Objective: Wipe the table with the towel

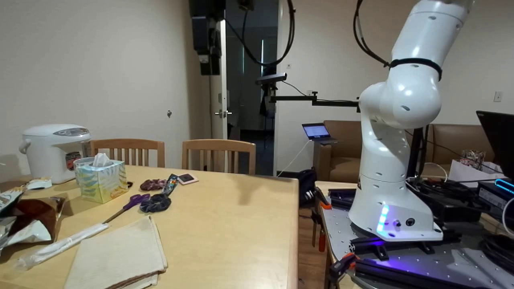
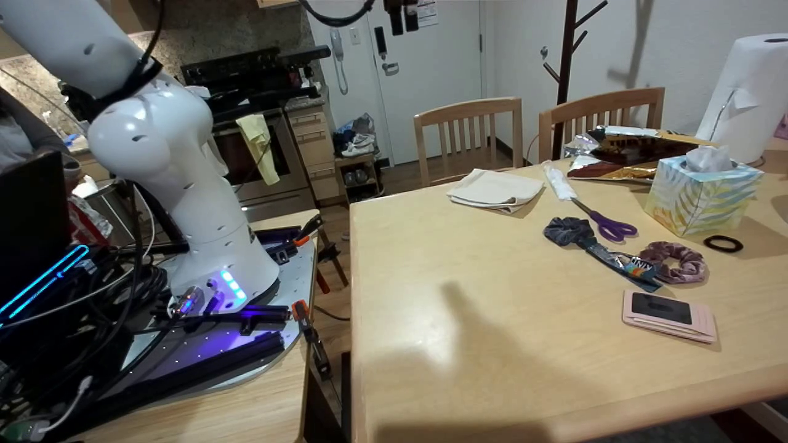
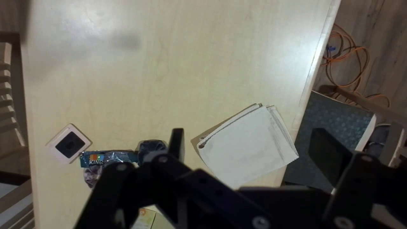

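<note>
A folded cream towel lies flat on the wooden table. It also shows in an exterior view near the table's far edge, and in the wrist view. My gripper is open and empty, its black fingers wide apart. In the wrist view the towel lies below and between the fingers, not touched by them. In the exterior views the gripper is high above the table, at the top of the picture and partly cut off at the top.
On the table are a tissue box, purple scissors, scrunchies, a bar wrapper, a pink card holder, snack bags and a water boiler. Chairs stand along the table edges.
</note>
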{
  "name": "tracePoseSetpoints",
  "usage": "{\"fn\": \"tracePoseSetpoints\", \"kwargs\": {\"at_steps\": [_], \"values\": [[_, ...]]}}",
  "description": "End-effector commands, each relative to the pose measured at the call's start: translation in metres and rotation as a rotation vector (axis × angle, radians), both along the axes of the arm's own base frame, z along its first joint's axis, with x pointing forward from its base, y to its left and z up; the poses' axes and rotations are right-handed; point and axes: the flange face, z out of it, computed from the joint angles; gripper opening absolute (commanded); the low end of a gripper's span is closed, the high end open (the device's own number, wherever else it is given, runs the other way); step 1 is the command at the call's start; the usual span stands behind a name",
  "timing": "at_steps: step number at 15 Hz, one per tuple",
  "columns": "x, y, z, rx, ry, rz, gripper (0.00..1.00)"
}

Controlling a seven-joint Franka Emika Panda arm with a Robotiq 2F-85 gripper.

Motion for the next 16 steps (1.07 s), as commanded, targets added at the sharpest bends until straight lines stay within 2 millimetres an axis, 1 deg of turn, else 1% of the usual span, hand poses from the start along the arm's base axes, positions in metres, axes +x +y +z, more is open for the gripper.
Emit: {"fn": "tracePoseSetpoints", "kwargs": {"at_steps": [1,2,5,8,10,12,13,15,16], "values": [[0.059,0.012,-0.005,-0.012,0.104,0.064,1.0],[0.07,0.014,-0.003,-0.009,0.126,0.078,1.0],[0.1,0.022,-0.003,0.013,0.167,0.138,1.0],[0.12,0.03,0.001,0.048,0.176,0.207,1.0],[0.131,0.032,0.004,0.042,0.16,0.218,1.0],[0.133,0.036,0.005,0.082,0.202,0.214,1.0],[0.127,0.034,0.0,0.063,0.165,0.191,1.0],[0.131,0.036,0.002,0.066,0.181,0.193,1.0],[0.126,0.036,0.013,0.054,0.122,0.19,1.0]]}}
